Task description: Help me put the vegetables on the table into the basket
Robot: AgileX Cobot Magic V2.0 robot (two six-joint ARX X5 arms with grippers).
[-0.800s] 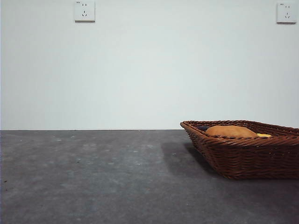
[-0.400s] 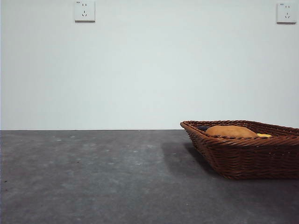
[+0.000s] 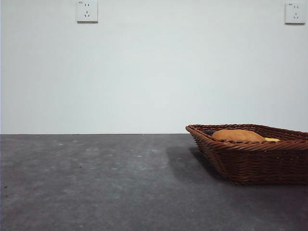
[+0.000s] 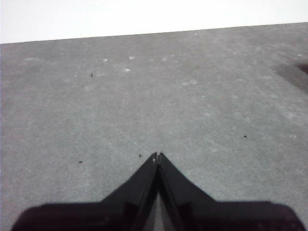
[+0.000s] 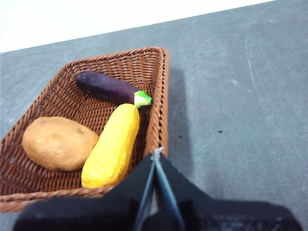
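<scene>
The potato (image 5: 58,143), eggplant (image 5: 109,88) and yellow vegetable (image 5: 112,146) all lie inside the basket (image 5: 159,96) (potato and yellow one touching) on the table (image 3: 96,183). The left gripper (image 4: 157,156) and right gripper (image 5: 157,153) both have jaws pressed together, holding nothing

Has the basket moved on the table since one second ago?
No. In the front view the basket keeps the same place under the right wall socket, with the potato inside as before.
</scene>
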